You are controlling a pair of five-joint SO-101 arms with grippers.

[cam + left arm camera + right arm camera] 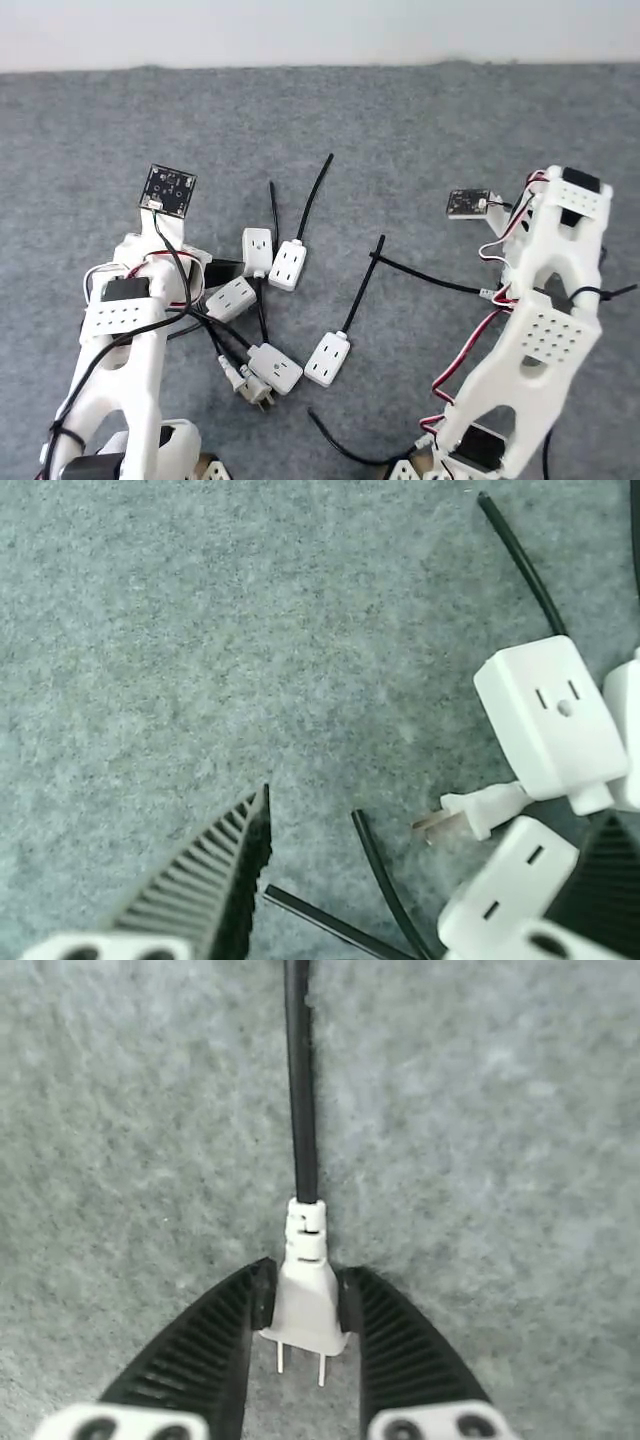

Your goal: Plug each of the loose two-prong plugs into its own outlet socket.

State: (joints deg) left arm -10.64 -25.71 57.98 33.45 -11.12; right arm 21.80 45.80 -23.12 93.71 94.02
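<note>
Grey tabletop (400, 130): fuzzy covering, carries all items.
Left hand (430, 825): open, fingers (215, 880) spread wide above the clustered outlet sockets (555, 720), left of centre.
Loose plug (478, 810): white, lying between those fingers, just beside two sockets.
Lone socket (327, 358): centre, apart from the cluster, black lead (365, 285) attached.
Right hand (303, 1298): closed on a white two-prong plug (303, 1312), prongs bare, black cord (300, 1080) running away.
</note>
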